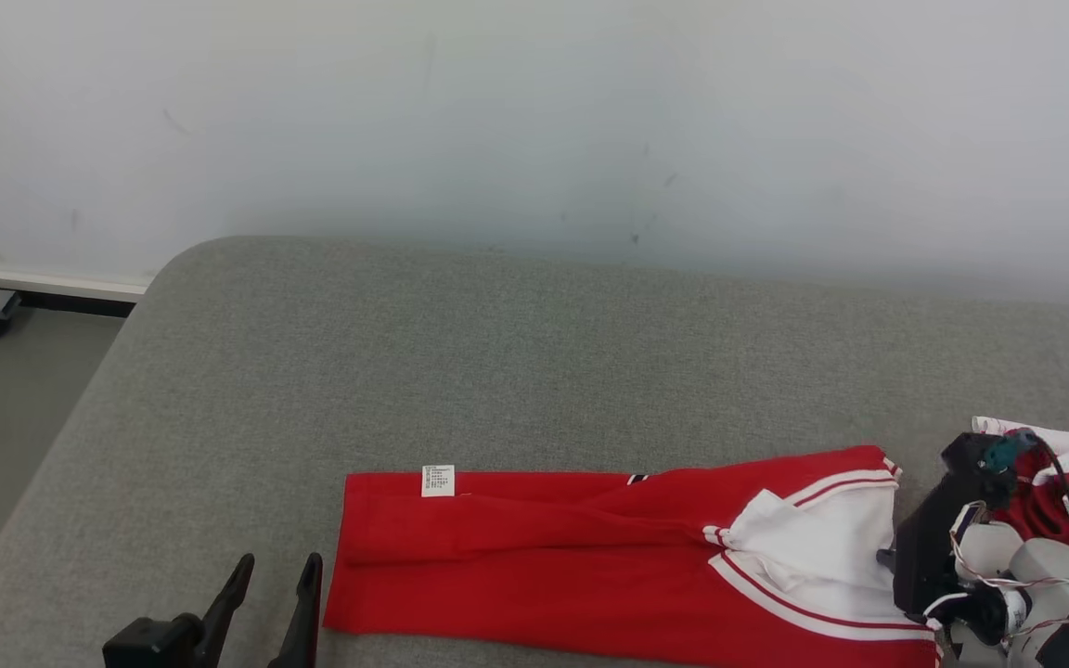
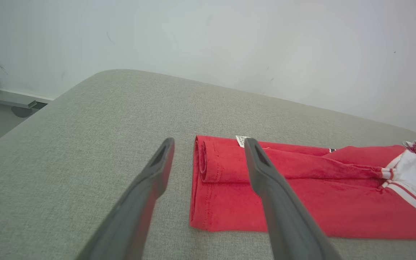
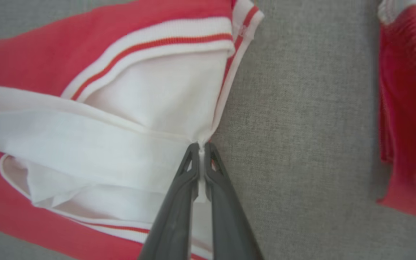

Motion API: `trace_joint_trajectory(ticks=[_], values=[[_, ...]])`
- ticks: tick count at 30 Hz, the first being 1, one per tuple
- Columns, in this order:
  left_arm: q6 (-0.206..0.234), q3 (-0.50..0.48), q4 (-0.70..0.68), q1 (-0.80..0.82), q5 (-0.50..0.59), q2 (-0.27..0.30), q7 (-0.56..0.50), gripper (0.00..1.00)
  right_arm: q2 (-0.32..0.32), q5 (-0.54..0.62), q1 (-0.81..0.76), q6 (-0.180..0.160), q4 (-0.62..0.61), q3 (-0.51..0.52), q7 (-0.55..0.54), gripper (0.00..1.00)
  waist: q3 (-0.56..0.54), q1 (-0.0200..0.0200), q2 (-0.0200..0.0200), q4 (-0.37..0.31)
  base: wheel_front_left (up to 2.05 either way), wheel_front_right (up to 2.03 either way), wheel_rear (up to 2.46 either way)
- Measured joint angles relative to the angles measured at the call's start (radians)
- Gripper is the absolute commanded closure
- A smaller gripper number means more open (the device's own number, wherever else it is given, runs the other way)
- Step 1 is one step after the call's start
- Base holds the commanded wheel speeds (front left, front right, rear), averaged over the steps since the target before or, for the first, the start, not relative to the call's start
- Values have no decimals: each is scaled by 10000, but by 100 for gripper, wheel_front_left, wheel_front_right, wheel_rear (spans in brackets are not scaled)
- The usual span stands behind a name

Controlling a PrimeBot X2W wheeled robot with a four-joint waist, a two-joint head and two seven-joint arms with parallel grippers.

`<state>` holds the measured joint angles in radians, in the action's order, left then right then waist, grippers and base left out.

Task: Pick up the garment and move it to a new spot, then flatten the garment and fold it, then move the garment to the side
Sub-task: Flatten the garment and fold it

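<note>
Fingers of the right gripper [image 3: 201, 146] are pressed together on the white edge of the garment [image 1: 544, 575], with a thin fold of cloth pinched between the tips. The garment is red with white striped trim and lies as a long folded band on the grey padded surface [image 1: 497, 353]. The left gripper [image 2: 208, 142] is beside the red end of the band, fingers wide apart, holding nothing. A small white label [image 1: 438, 481] sits on the far edge near that end. Another red cloth [image 3: 406, 108] lies apart, on the right.
</note>
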<state>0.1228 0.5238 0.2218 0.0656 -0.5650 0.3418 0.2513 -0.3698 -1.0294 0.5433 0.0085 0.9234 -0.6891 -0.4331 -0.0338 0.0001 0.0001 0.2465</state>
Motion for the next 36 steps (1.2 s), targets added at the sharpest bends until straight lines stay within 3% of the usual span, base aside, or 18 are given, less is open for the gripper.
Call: trace_joint_trajectory(ticks=[16, 24, 36], values=[[2, -27, 58, -58, 0, -25, 0, 0, -746, 46, 392, 334, 77, 245, 573, 100, -160, 0, 0, -558, 0, 0, 0], [2, 19, 151, -56, 2, -117, 0, 0, -180, -366, 411, 855, -930, 305, 479, 100, -220, 0, 0, -620, 0, 0, 0], [0, 167, 355, -46, 4, -337, -44, 0, 186, -872, 693, 1060, -2773, -31, -554, 100, -436, 0, -2, -369, 0, 0, 0]])
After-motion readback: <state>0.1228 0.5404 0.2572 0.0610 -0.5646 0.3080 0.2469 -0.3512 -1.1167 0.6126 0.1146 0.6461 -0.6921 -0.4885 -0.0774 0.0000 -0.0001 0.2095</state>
